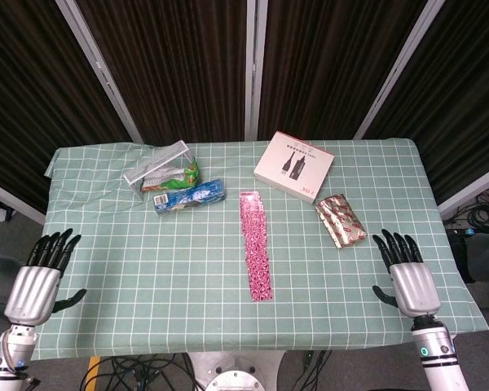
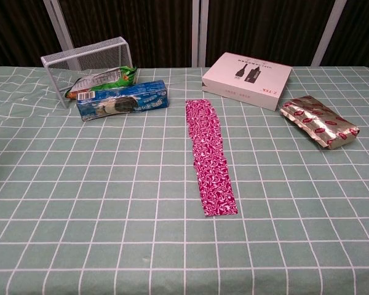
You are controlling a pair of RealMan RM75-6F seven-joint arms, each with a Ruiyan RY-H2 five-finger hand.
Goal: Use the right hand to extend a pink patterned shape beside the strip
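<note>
A long pink patterned strip (image 1: 255, 244) lies lengthwise in the middle of the green checked tablecloth (image 1: 147, 261); the chest view shows the strip (image 2: 209, 157) flat and unheld. My right hand (image 1: 406, 273) hovers near the table's front right corner, palm down, fingers spread, holding nothing. My left hand (image 1: 39, 275) hangs at the front left edge, also spread and empty. Neither hand appears in the chest view.
A gold and red foil packet (image 1: 340, 220) lies right of the strip. Behind it sits a pink-and-white box (image 1: 293, 165). At the back left, a wire basket (image 1: 153, 165) lies tipped with a green snack bag (image 1: 182, 173), and a blue cookie pack (image 1: 189, 196) beside it.
</note>
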